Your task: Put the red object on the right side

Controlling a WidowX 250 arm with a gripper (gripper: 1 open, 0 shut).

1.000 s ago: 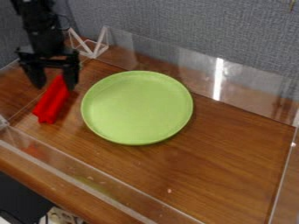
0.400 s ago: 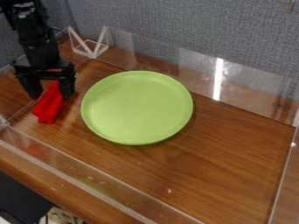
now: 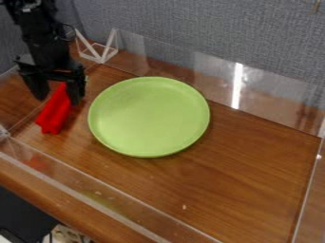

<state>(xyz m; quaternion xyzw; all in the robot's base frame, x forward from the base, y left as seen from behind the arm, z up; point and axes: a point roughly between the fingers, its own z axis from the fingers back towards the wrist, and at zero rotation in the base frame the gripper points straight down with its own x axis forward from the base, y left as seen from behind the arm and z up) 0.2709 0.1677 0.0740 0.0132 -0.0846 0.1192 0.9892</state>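
The red object (image 3: 55, 113) is an elongated red block lying on the wooden table to the left of the round lime-green plate (image 3: 150, 116). My black gripper (image 3: 52, 89) hangs straight down over the block's far end, its fingers open and spread to either side of that end. Nothing is held. The block's far tip is partly hidden behind the fingers.
Clear acrylic walls (image 3: 241, 81) ring the wooden table (image 3: 241, 171). A white wire stand (image 3: 99, 46) sits at the back behind the gripper. Bare wood lies to the right of the plate.
The gripper dipped toward the block's far end, then rose slightly and shifted a little right. The block and plate have not moved.
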